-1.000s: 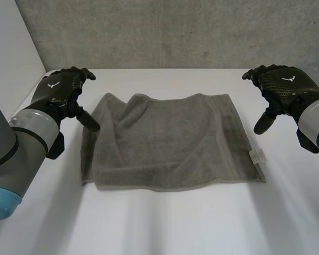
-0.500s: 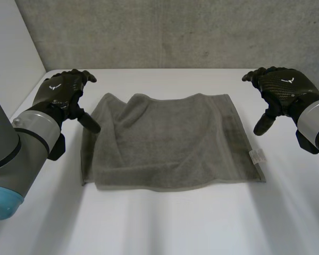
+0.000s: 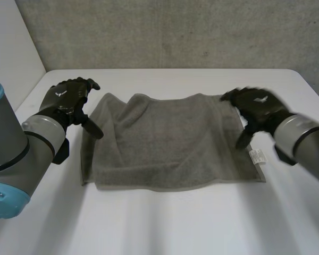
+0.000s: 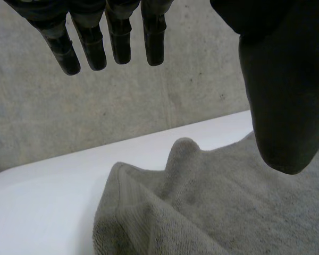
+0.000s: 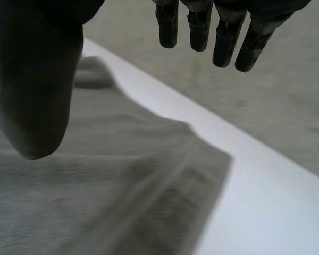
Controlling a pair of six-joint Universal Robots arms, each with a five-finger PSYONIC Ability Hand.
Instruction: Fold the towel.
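in the head view the grey towel [image 3: 170,141] lies spread out in the middle of the white table [image 3: 165,228], mostly flat, with a rumpled ridge near its far left corner and a small white label [image 3: 258,155] at its near right corner. the left hand [image 3: 68,101] hangs just beside the far left corner, thumb angled toward the towel's left edge, and the right hand [image 3: 255,108] is over the far right corner, thumb pointing down by the right edge. in the left wrist view that hand's fingers [image 4: 114,40] are straight and apart from the thumb [image 4: 284,95], nothing between them. the towel's bunched far left corner sits below the gap, with bare table beside it and the concrete wall [image 4: 122,111] beyond. in the right wrist view the fingers [image 5: 202,26] and thumb [image 5: 34,79] are likewise spread and empty, the thumb above the cloth and the fingers out past the far edge, with the far right corner lying flat under the palm. i judge this to be the reach before the first fold, with nothing grasped yet. the next move calls for each hand to lower onto its far corner, pinch the cloth between thumb and fingers, and lift both corners evenly toward the near edge. the rumpled left corner may be harder to catch cleanly.
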